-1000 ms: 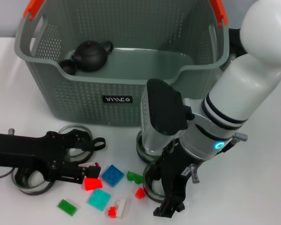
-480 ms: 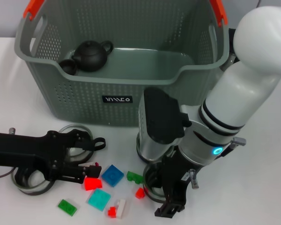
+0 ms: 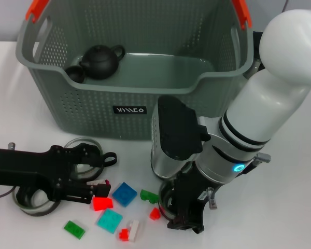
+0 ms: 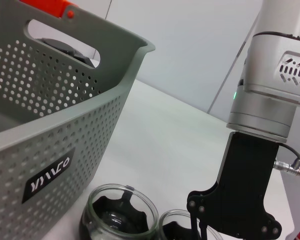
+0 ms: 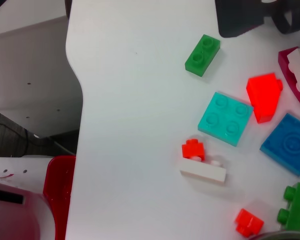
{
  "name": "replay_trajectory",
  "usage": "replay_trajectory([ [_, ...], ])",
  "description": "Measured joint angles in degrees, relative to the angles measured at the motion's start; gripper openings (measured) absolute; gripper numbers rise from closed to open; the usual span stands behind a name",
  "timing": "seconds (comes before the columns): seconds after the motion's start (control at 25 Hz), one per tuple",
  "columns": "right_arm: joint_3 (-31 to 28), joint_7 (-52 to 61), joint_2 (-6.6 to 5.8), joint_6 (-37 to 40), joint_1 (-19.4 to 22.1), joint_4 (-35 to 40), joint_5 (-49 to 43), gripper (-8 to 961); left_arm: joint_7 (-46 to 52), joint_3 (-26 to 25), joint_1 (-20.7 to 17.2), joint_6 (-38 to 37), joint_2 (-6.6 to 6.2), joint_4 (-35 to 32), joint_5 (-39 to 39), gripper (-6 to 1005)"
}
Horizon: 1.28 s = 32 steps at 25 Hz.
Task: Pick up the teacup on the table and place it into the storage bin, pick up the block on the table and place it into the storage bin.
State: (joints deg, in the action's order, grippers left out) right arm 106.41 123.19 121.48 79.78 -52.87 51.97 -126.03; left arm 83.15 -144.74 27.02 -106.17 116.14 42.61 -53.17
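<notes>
The grey-green storage bin [image 3: 129, 98] stands at the back, holding a black teapot [image 3: 101, 59] and a small black cup [image 3: 75, 74]. Several glass teacups stand on the table. My right gripper [image 3: 185, 220] hangs over the rim of one teacup [image 3: 163, 203], which it partly hides. Another teacup [image 3: 83, 146] sits behind my left gripper [image 3: 96, 189], which is held above the table, open, with a red block [image 3: 102, 203] just beside its fingertips. In the right wrist view that red block [image 5: 264, 95] lies next to a teal block [image 5: 225, 118].
More blocks lie scattered in front: blue [image 3: 124, 193], teal [image 3: 110, 220], two green ones [image 3: 74, 229] [image 3: 149, 196], and small red and white pieces [image 3: 129, 231]. Another glass teacup [image 3: 33, 207] sits under the left arm. The table's front edge is close.
My right gripper has started to close over the glass teacup. The left gripper and the blocks have not moved.
</notes>
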Motion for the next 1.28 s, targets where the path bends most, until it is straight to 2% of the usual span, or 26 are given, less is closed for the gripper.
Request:
replay_trajectory([
  [0.24,0.0,0.6,-0.11,-0.1,0.1,-0.1,0.0,273,-0.1,-0.1,0.0,0.0,-0.04,-0.1,0.0,829],
  [0.36,0.0,0.6,-0.13,-0.2,0.3,-0.1,0.0,78,-0.1,-0.1,0.0,0.0,-0.04,-0.1,0.0,829],
  [0.6,-2.0,0.6,-0.37,1.2,0.9,1.1,0.0,78,-0.1,-0.1,0.0,-0.2,-0.05,-0.1,0.0,829],
  [0.72,-4.5,0.8,-0.57,4.0,2.1,3.9,0.0,71,-0.1,-0.1,0.0,-0.6,-0.12,-0.1,0.0,829],
  [0.88,-10.2,1.4,-0.82,11.1,3.5,8.6,0.1,66,0.1,-0.1,-0.1,-1.2,-0.2,-0.1,0.0,829],
  [0.92,-13.2,2.1,-0.95,14.3,4.3,11.3,0.2,65,0.2,-0.1,-0.1,-1.3,-0.22,-0.1,0.0,829],
  [1.0,-15.2,2.6,-1.04,15.8,4.6,12.8,0.4,65,0.2,-0.1,-0.1,-1.3,-0.25,0.0,0.0,829],
  [1.28,-27.6,6.4,-1.08,27.5,3.5,21.7,2.4,62,0.3,-0.1,-0.1,-1.4,-0.41,0.0,0.0,829],
])
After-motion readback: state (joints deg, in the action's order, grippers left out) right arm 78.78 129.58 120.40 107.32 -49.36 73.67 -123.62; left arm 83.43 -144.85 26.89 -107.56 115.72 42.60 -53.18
